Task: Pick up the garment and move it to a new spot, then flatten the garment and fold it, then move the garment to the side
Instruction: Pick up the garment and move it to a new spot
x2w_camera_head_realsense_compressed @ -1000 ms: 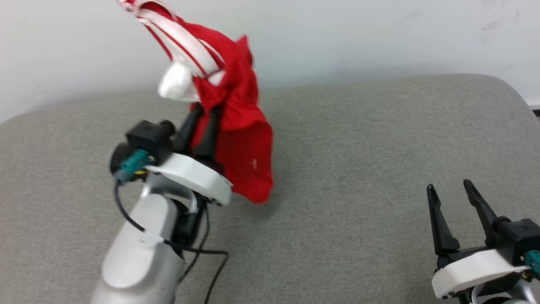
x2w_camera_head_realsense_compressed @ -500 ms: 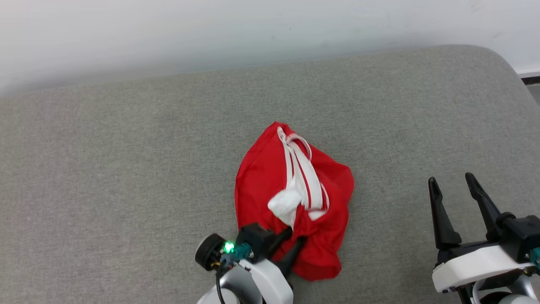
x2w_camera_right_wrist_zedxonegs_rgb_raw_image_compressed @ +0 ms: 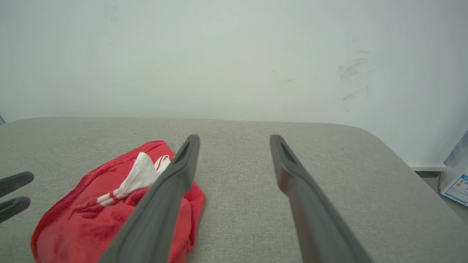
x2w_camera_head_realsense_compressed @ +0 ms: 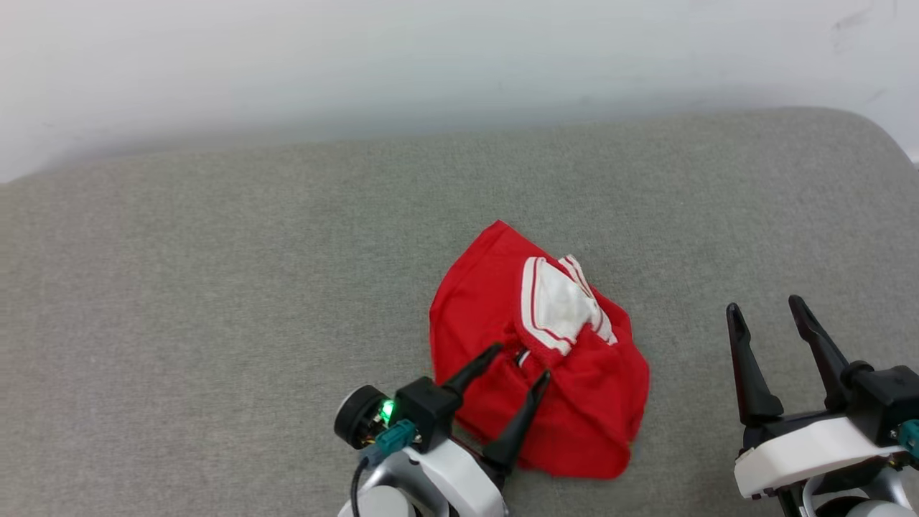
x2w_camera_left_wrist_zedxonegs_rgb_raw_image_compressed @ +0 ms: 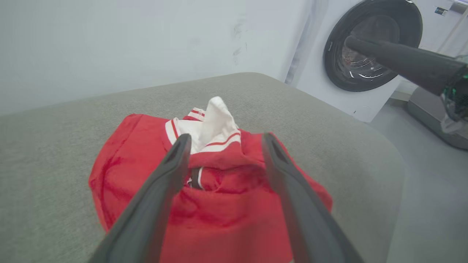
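Red thin sports jersey (x2w_camera_head_realsense_compressed: 589,416), crumpled in a heap, lay on the grey fabric-covered counter (x2w_camera_head_realsense_compressed: 215,287), towards the near side and right of centre in the head view.

Left gripper (x2w_camera_head_realsense_compressed: 522,361): fingers spread wide, straddling the heap's near-left edge and clamping nothing. We could not tell whether the tips touched the cloth. Right gripper (x2w_camera_head_realsense_compressed: 764,305): fingers also wide and empty, standing apart from the jersey on its right.

Risks, as we judged them:
- A raised fold sat between the left fingers in the left wrist view. If that arm pulled away, the fold might snag and drag the heap with it.
- The cloth looked thin and lay in several layers. A pinch into the middle could catch two layers at once, and the jersey would then not open flat.
- With no hem or shoulder exposed, a corner grasp would be a guess.

Orientation: the heap's long axis ran diagonally, far-left to near-right in the head view. The white inside patch with striped trim (x2w_camera_head_realsense_compressed: 563,305) faced up, nearer the far end. We could not make out neck or hem, so we left the jersey's heading unrecorded.
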